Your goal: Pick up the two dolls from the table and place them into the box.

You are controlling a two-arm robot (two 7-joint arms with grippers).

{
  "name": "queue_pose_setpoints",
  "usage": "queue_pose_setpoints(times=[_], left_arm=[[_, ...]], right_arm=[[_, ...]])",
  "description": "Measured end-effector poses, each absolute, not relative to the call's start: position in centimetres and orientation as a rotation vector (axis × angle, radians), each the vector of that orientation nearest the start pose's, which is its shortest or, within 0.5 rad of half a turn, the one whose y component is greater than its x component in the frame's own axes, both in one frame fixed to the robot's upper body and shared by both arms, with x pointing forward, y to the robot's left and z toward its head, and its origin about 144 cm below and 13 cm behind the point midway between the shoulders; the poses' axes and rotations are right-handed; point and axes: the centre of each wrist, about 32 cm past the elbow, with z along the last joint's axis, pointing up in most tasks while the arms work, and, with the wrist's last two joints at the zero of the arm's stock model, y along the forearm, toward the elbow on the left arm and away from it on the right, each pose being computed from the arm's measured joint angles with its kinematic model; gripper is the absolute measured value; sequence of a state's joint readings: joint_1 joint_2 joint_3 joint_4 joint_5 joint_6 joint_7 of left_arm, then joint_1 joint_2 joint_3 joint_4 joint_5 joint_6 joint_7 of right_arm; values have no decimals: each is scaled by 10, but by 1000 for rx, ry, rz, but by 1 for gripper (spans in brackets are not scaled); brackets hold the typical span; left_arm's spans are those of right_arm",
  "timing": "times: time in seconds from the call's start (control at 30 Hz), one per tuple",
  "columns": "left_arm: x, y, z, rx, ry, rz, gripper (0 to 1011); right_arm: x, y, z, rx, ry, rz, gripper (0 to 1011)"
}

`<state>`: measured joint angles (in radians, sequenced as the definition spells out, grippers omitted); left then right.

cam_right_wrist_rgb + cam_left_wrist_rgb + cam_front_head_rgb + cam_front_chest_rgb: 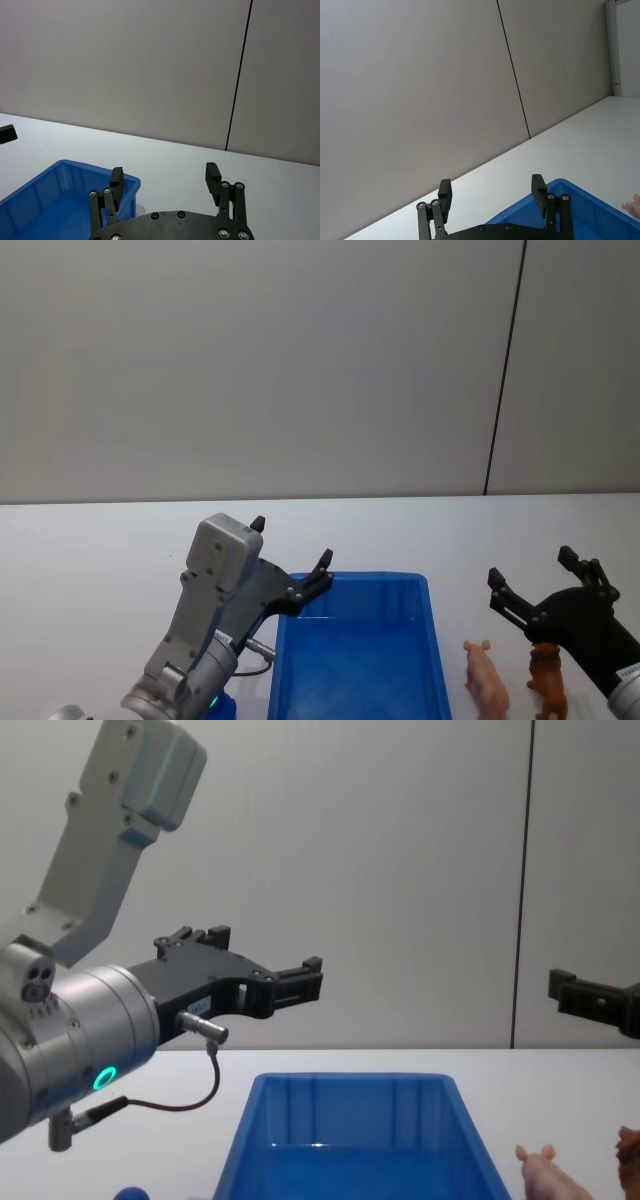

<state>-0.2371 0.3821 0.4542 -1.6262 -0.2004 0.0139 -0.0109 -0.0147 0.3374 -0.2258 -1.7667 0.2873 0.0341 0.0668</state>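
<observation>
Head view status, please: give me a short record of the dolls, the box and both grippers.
pig doll: standing on the table, right of the box
lion doll: on the table, right of the pig doll
box: no doll inside
left gripper: open, holding nothing, raised near the box's far left corner
right gripper: open, holding nothing, raised just beyond the lion doll

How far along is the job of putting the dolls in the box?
Nothing is done: the pig and the lion stand on the table, right of the box, whose visible interior is bare. Nothing is in hand: the left gripper, by the box, and the right gripper, raised over them, are open. Both pickups and drops remain.
</observation>
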Motion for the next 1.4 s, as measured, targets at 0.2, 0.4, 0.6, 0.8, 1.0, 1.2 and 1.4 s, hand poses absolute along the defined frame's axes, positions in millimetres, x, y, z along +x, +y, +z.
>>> queue_pose_setpoints(times=[0.2, 0.4, 0.6, 0.8, 1.0, 1.2, 1.4], left_arm=[[492, 198, 1204, 61, -268, 1124, 1003], [492, 198, 1204, 61, -268, 1124, 1003], [492, 198, 1204, 61, -268, 1124, 1003], [492, 198, 1204, 61, -267, 1124, 1003], [492, 198, 1204, 61, -268, 1124, 1003], [492, 198, 1204, 61, -268, 1124, 1003], [492, 198, 1204, 61, -268, 1124, 1003]], right_arm=[[443, -237, 1189, 26, -75, -1230, 1001], [443, -237, 1189, 26, -75, -1230, 1001], [443, -237, 1189, 26, -75, -1230, 1001], [443, -237, 1189, 26, -75, -1230, 1001], [443, -237, 1189, 26, -75, -1229, 1001], [442, -240, 1188, 14, -72, -1223, 1001], [433, -244, 1185, -20, -51, -1227, 1001]])
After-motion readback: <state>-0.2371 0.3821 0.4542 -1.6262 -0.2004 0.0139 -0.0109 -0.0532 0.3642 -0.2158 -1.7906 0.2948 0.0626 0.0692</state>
